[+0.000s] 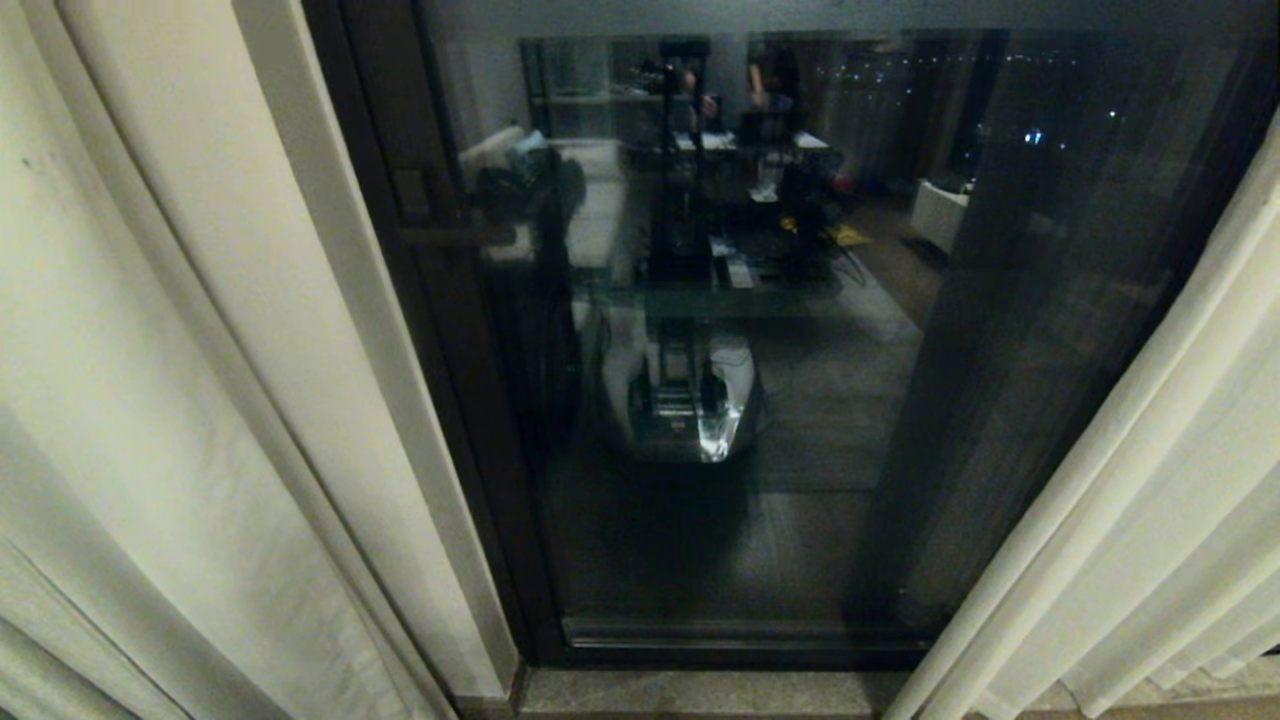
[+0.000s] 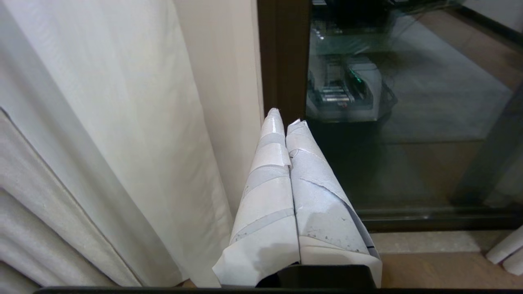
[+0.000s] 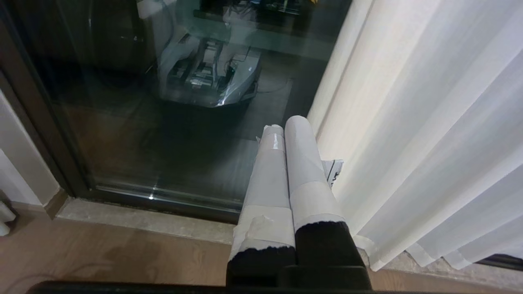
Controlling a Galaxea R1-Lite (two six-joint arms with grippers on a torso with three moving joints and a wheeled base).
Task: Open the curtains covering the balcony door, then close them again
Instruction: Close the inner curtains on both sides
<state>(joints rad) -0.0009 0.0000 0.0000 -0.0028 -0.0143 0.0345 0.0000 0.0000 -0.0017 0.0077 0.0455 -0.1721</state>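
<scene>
The balcony door (image 1: 760,330) fills the middle of the head view, a tall glass pane in a dark frame (image 1: 400,200) with a dark lever handle (image 1: 455,237) on its left side. The curtains are drawn aside: a cream panel (image 1: 150,400) hangs left of the door and a paler sheer panel (image 1: 1150,500) hangs right. Neither arm shows in the head view. My left gripper (image 2: 284,115), wrapped in white tape, is shut on nothing, low beside the left curtain (image 2: 122,122). My right gripper (image 3: 285,123) is shut and empty, close beside the right sheer curtain (image 3: 429,122).
The glass reflects my own base (image 1: 690,400) and a furnished room behind me. A stone threshold (image 3: 143,220) runs along the door's foot, with wooden floor (image 3: 102,253) before it. A pale wall strip (image 1: 330,300) stands between the left curtain and the frame.
</scene>
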